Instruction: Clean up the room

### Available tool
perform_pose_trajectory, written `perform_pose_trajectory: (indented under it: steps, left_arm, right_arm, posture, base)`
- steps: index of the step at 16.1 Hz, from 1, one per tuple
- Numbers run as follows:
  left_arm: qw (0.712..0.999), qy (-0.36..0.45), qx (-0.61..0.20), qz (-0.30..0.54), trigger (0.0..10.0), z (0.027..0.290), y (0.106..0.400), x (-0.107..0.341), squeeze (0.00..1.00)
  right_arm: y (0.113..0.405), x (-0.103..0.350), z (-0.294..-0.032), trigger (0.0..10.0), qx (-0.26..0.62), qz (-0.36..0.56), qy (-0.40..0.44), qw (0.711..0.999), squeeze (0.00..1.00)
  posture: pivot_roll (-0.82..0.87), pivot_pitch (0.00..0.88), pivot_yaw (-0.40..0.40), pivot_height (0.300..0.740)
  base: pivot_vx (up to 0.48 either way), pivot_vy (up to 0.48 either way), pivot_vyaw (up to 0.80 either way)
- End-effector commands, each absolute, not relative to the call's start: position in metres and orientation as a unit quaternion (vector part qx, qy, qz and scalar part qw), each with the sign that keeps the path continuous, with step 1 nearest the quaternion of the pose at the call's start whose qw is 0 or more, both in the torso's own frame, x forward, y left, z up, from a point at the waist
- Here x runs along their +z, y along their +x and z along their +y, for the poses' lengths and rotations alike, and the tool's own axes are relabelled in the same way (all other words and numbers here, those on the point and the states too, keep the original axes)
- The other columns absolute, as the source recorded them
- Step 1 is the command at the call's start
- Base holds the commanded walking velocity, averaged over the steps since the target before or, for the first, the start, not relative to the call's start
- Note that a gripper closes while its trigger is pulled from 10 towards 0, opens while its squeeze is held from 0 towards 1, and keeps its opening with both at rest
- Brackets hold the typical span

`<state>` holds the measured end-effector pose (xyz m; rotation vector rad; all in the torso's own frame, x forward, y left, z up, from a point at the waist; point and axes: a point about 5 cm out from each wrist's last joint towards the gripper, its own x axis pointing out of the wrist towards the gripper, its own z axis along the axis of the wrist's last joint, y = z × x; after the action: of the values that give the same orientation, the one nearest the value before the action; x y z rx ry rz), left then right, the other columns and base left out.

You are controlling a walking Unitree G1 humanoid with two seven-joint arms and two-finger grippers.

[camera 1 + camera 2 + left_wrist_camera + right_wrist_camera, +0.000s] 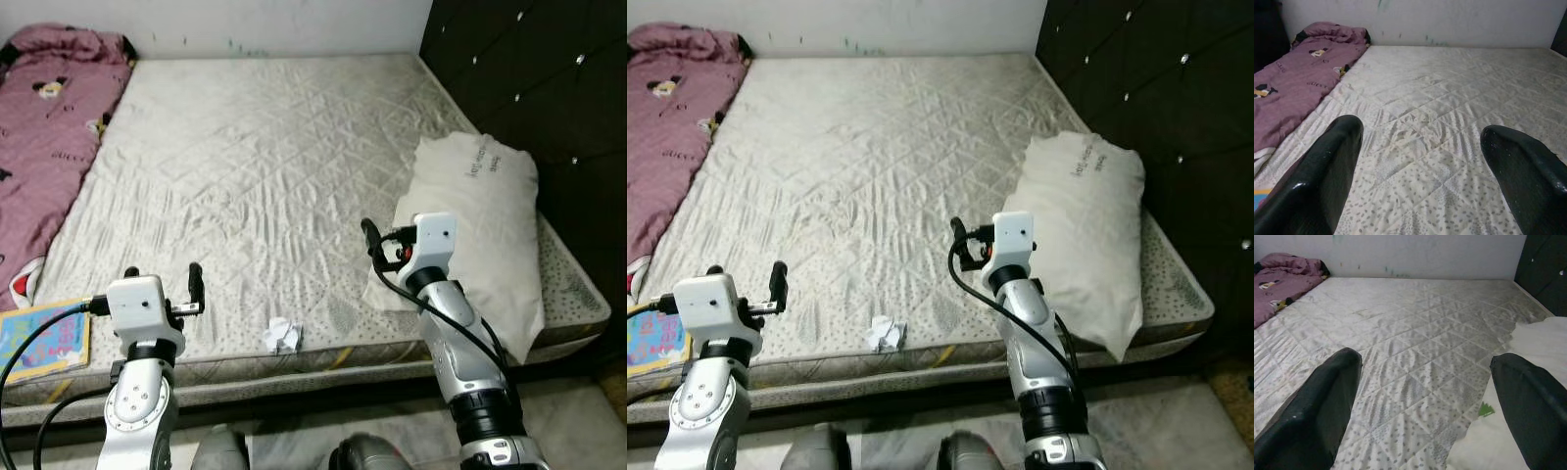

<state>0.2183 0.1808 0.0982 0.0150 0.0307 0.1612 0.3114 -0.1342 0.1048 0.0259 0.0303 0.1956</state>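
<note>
Robot stands at a long side of the bed, bare quilted mattress, both arms raised over that near edge. Left hand hovers above the mattress near the near-left corner, fingers spread wide, holding nothing. Right hand is up over the right half of the bed, just beside the white pillow, fingers also wide apart, empty. Crumpled white paper ball lies on the mattress close to the near edge, between the two hands, apart from both. Pillow lies along the right edge of the bed, its near end hanging a bit past the near-right corner; printed text on its top, too small to read. Small green scrap shows at the pillow's edge in the right wrist view; can't tell what it is. Purple blanket with cartoon prints is bunched along the left edge up to the far-left corner. Colourful children's book lies flat at the near-left corner, just left of the left arm. Dark tufted headboard runs along the right side, white wall along the far edge.
</note>
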Motion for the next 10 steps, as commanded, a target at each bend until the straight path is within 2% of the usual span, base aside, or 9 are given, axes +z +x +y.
perform_pose_trajectory:
  steps: [1, 4, 10]
  left_arm:
    - [0.996, 0.011, 0.089, 0.016, 10.0, 0.183, 0.217, 0.099, 0.0]
    - [0.996, 0.012, 0.091, 0.015, 10.0, 0.184, 0.218, 0.099, 0.0]
    - [0.989, 0.024, 0.141, 0.018, 10.0, 0.196, 0.219, 0.099, 0.0]
  right_arm:
    - [0.311, 0.106, -0.133, 10.0, 0.102, 0.013, 0.014, 0.995, 0.0]
    - [0.311, 0.106, -0.133, 10.0, 0.104, 0.012, 0.013, 0.994, 0.0]
    - [0.312, 0.105, -0.131, 10.0, 0.113, 0.017, 0.016, 0.993, 0.0]
  posture:
    - [-0.01, 0.067, -0.019, 0.639]
    - [-0.01, 0.064, -0.019, 0.62]
    - [-0.01, 0.066, -0.021, 0.62]
  base:
    - [0.0, 0.0, 0.0]
    - [0.0, 0.0, 0.0]
    - [0.0, 0.0, 0.0]
